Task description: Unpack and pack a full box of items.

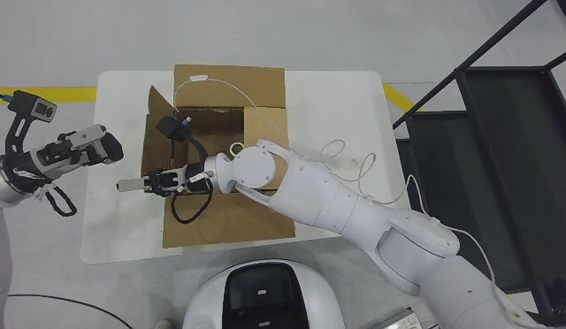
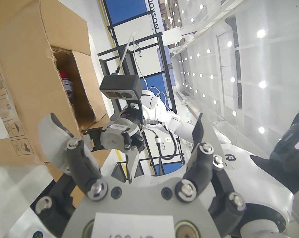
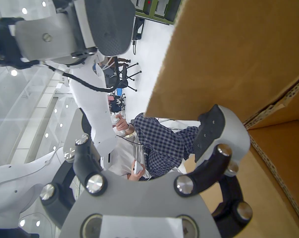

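An open cardboard box (image 1: pixel 232 225) stands on the white table (image 1: pixel 110 232) with its flaps spread. Inside it is a red-capped bottle (image 2: pixel 65 81). My right arm lies across the box, and its gripper (image 1: pixel 141 186) (image 2: pixel 109 149) is at the left flap (image 3: pixel 226 50). That gripper (image 3: pixel 147 134) is open, and one pad (image 3: pixel 210 130) sits against the flap's lower edge. My left gripper (image 1: pixel 108 148) (image 2: pixel 125 122) reaches in over the table's left edge. It is open with nothing between its fingers and faces the box (image 2: pixel 23 80).
A thin white cable (image 1: pixel 232 88) loops over the box's far flap. A dark metal stair frame (image 1: pixel 495 134) stands to the right of the table. Bare table strips run along the box's left and right sides.
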